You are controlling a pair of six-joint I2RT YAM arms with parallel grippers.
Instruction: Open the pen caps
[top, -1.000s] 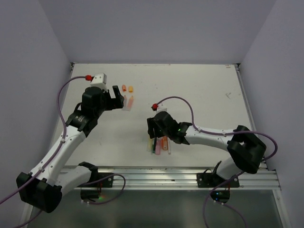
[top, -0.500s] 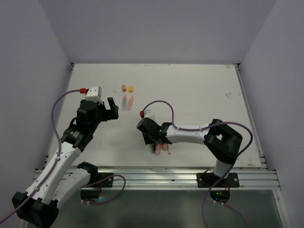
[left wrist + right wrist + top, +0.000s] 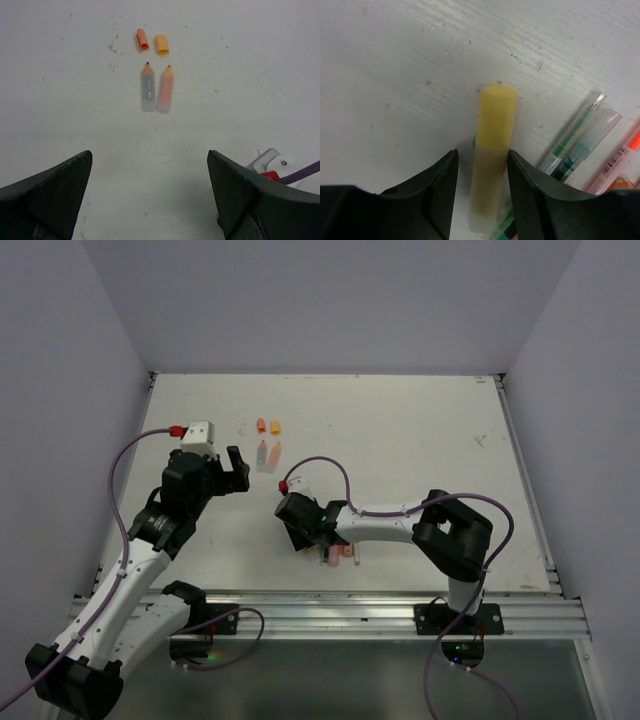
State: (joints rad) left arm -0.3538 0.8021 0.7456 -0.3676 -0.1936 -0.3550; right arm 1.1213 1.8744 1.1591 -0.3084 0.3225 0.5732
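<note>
Two loose pen caps, one orange and one yellow-orange, lie at the back, also seen from above. Just below them lie two uncapped pens. My left gripper hovers before them, open and empty. My right gripper is low over the pile of pens. Its jaws straddle a yellow highlighter lying flat with its yellow cap on. The right finger touches it and a narrow gap shows at the left finger.
Beside the highlighter lie a thin green pen, a clear-barrelled pen and an orange-tipped pen. The right arm's cable loops above the pile. Purple walls surround the white table.
The left gripper drew back from the uncapped pens, then held still. The right gripper slid left across the pile and narrowed around the yellow highlighter.
</note>
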